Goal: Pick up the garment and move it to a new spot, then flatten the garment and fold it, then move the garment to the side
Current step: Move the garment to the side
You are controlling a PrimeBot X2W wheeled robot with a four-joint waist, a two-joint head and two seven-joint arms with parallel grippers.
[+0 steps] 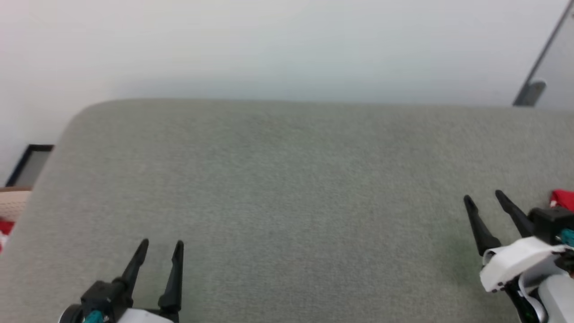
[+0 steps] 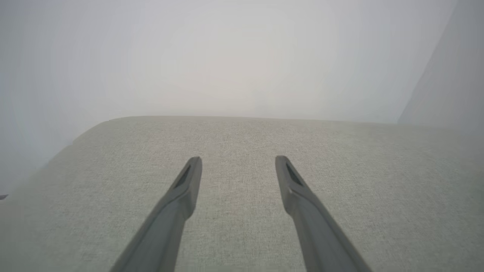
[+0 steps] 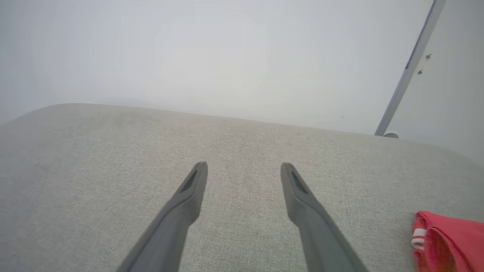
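My left gripper [image 1: 162, 243] is released: both fingers stand spread apart with nothing between them, tips above the grey upholstered surface [image 1: 287, 179]. The left wrist view confirms this, showing the left gripper [image 2: 238, 158] with bare fabric [image 2: 242, 226] in the gap. My right gripper [image 1: 483, 195] is likewise released and empty; its wrist and white housing are cut off by the lower right corner of the head view. In the right wrist view the right gripper [image 3: 244, 165] shows the same wide gap over bare fabric. The garment [image 1: 563, 198] lies on the grey surface at the far right, behind my right wrist, which hides part of it; the frame edge cuts off the rest. In the right wrist view the garment [image 3: 450, 241] sits at the lower right corner, apart from my fingers, as bunched red cloth with a short white-and-red striped edge; its full extent and fold state cannot be determined. A small red patch [image 1: 4, 226] at the left edge of the head view is too cropped to identify. A dark frame [image 1: 29, 163] stands beyond the surface's left corner.
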